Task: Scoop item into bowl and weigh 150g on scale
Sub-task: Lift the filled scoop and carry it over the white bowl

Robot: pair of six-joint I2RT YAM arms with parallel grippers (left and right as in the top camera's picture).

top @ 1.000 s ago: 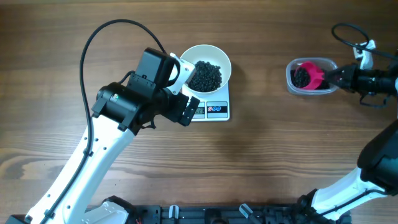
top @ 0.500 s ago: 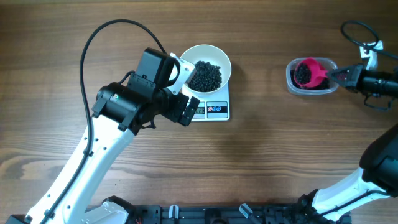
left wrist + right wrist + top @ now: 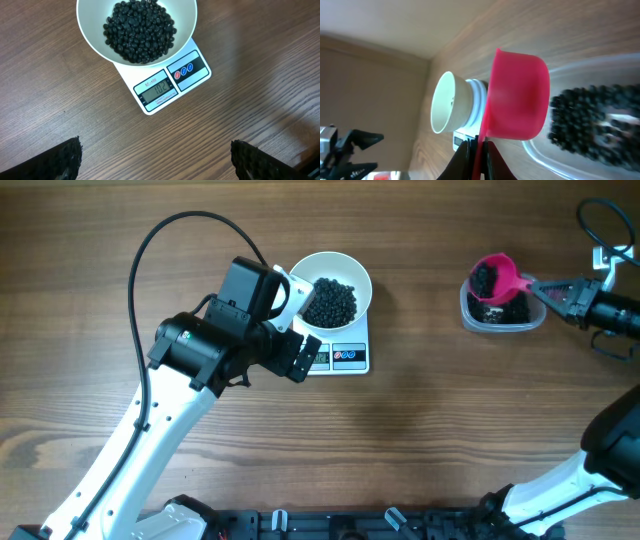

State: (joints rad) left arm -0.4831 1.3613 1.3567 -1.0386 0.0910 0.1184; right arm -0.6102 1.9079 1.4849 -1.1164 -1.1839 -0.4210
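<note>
The right gripper [image 3: 479, 150] has its jaws clamped on the handle of the pink scoop [image 3: 517, 100], which is loaded with beans [image 3: 484, 276] above the tub [image 3: 468, 312]. A tilt while crossing the desk [image 3: 420, 430] could spill them. A full tip could overshoot the heaped bowl [image 3: 325, 262] on the scale [image 3: 350, 358]. Left gripper [image 3: 160, 160] jaws gape, empty.

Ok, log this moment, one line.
left gripper open; right gripper shut on pink plastic scoop over clear plastic tub; round white bowl of black beans on white square scale

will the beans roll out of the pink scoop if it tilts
Likely yes: the beans are small, round and glossy, lying loose in the pink scoop. The scoop looks rigid, but the right gripper pinches only its thin handle, so it may swivel.
</note>
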